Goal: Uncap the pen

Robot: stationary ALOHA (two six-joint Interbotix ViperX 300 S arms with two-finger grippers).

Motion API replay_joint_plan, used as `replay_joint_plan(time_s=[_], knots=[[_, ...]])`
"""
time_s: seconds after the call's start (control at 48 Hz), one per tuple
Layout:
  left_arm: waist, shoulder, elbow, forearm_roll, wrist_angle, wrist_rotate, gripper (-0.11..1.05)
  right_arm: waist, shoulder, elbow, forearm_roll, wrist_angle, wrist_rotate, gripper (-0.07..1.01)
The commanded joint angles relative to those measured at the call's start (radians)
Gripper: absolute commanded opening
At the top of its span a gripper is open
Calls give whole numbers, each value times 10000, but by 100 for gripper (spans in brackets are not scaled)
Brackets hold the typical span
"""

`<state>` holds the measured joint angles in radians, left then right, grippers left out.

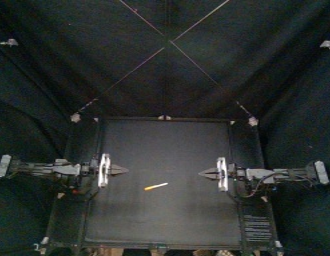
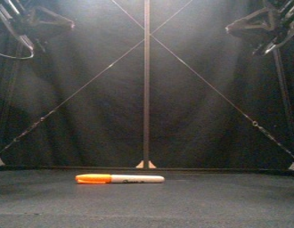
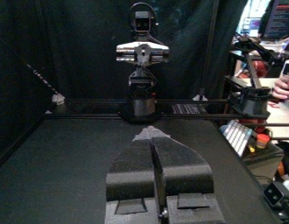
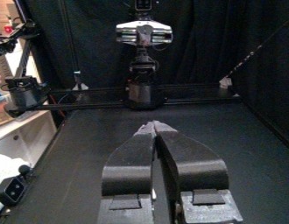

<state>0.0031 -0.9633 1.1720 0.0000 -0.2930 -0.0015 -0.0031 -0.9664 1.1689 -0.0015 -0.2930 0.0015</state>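
Marker pen (image 1: 156, 186), orange cap (image 2: 93, 178) on, lying flat on the table (image 1: 168, 140). Left gripper (image 1: 121, 171) and right gripper (image 1: 205, 173) flank the pen, slightly behind it and apart from it. Both have their jaws pressed together, holding nothing.

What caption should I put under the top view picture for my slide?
Capped pen lies on the black table; left end effector and right end effector rest shut at either side.
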Motion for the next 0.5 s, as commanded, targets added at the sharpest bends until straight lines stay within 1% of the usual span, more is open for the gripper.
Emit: replay_joint_plan(time_s=[0.021, 0.104, 0.125, 0.188, 0.229, 0.271, 0.354, 0.417, 0.5], knots=[[46, 522, 46, -31, -414, 46, -6, -383, 644, -46, 0, -230, 46, 0], [61, 951, 46, -15, -568, 46, -5, -675, 1381, -123, 46, -445, 77, 2], [61, 1058, 46, 0, -598, 61, -5, -736, 1626, -153, 46, -537, 77, 2], [61, 1488, 31, 0, -721, 61, -3, -874, 2516, -337, 0, -828, 61, 3], [61, 1733, 15, 31, -798, 77, -3, -920, 3237, -537, -15, -1012, 61, 3], [61, 2040, 0, 92, -905, 77, -2, -966, 3820, -721, -31, -1120, -15, 4], [61, 2546, -15, 215, -1104, 77, 1, -997, 5308, -1319, -123, -1181, -61, 5], [77, 2838, -15, 261, -1181, 77, 5, -997, 6305, -1749, -245, -1181, -77, 9], [77, 3129, -15, 276, -1197, 77, 13, -997, 7578, -2332, -460, -1166, -46, 22]])
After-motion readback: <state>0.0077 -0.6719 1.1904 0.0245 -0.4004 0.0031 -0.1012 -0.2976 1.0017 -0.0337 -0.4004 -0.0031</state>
